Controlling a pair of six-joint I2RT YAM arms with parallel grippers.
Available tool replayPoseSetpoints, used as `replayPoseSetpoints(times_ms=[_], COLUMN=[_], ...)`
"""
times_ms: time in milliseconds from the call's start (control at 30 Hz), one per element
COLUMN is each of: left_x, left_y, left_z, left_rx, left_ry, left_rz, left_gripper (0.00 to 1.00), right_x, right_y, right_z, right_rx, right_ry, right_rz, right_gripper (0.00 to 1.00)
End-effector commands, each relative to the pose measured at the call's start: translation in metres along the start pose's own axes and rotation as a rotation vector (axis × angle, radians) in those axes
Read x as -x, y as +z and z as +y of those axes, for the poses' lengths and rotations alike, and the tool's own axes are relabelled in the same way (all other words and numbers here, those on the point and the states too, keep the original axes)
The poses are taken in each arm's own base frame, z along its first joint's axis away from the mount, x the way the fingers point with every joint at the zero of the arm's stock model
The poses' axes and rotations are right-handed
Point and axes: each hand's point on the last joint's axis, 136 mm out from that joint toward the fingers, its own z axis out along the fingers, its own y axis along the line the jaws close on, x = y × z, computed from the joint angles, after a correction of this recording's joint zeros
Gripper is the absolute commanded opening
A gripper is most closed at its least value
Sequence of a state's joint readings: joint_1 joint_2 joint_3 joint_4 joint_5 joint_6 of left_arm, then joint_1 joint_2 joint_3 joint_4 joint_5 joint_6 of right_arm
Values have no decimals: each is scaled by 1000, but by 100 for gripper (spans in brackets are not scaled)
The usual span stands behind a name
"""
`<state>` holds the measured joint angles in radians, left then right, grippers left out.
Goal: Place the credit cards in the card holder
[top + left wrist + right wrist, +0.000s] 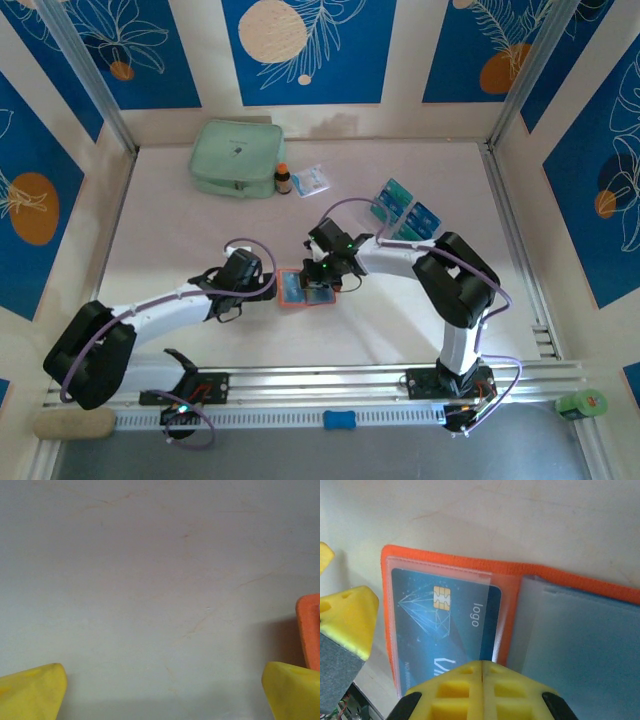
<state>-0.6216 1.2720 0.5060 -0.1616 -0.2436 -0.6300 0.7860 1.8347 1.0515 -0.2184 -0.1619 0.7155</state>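
The orange card holder point(292, 290) lies open mid-table. In the right wrist view its orange cover point(530, 570) holds a blue credit card point(445, 615) under a clear pocket, the card's right edge sticking out. My right gripper point(482, 669) is shut, tips together over the card's near edge. My left gripper point(268, 288) is open just left of the holder, its yellow fingers point(30, 690) wide apart over bare table, with the holder's edge point(310, 630) by the right finger. Two more credit cards point(393, 195) point(422, 218) lie at the back right.
A mint-green zip pouch point(237, 157) sits at the back left, with a small brown bottle point(283, 179) and a white-and-blue packet point(311, 181) beside it. A metal rail point(330, 385) runs along the near edge. A green object point(583, 404) rests at the front right.
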Motion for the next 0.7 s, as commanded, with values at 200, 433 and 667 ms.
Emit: replayPoseSetpoints(times_ms=[200,433,667], left_x=[13,29,52], left_y=[-3,-14,-35], left_z=[-6,-21,-52], left_rx=[-18,-69,-190], left_ry=[-5,23,23], left_rz=[-16,-28,-47], left_gripper=[100,100,100], right_x=[-6,9,26], right_y=[8,-24,-57], right_z=[13,27,7], right_rx=[34,59,36], right_ry=[3,-25,-9], right_rz=[37,-34,-107], right_gripper=[0,0,0])
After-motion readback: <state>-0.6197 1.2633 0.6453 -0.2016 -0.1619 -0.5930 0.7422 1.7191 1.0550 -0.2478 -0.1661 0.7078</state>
